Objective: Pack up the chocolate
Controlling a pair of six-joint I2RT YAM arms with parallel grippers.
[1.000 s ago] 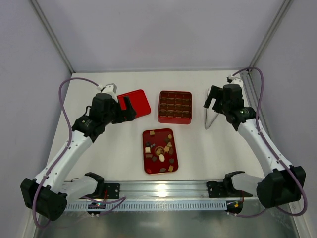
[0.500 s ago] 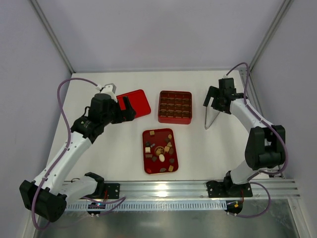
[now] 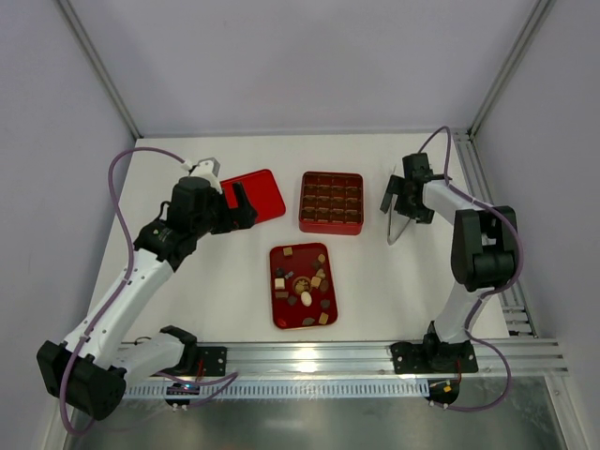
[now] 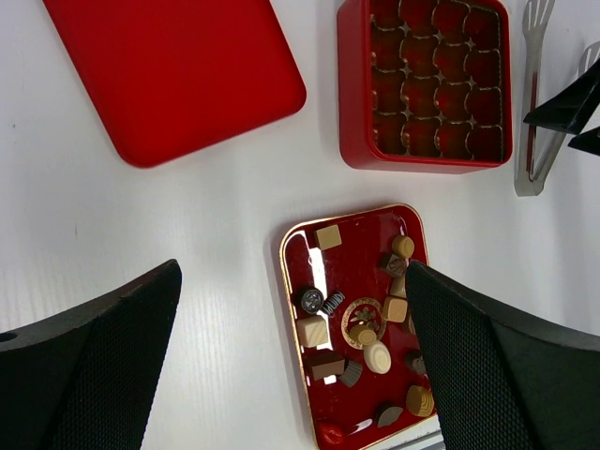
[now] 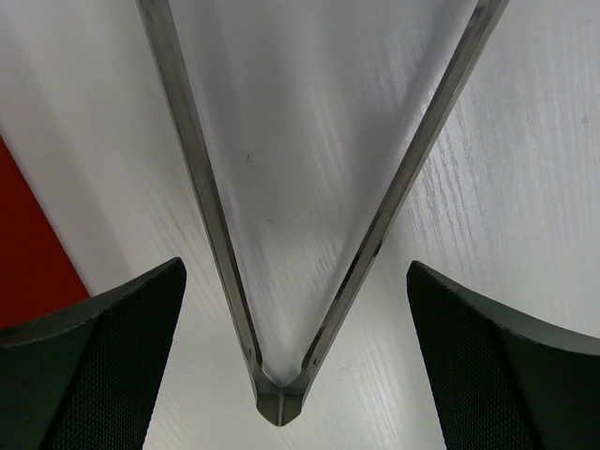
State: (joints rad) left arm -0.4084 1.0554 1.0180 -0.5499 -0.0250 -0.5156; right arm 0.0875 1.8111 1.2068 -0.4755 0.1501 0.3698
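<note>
The chocolate is scattered in the flat tray just in front of the grid box. The left gripper and right gripper are spread wide, empty. The tongs, right of the box, could be nudged away if straddled off-centre.

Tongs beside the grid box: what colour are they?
Plain silver metal; the tongs show best in the right wrist view.

Chocolate scattered in gold-rimmed tray — grid box and tongs beyond.
</note>
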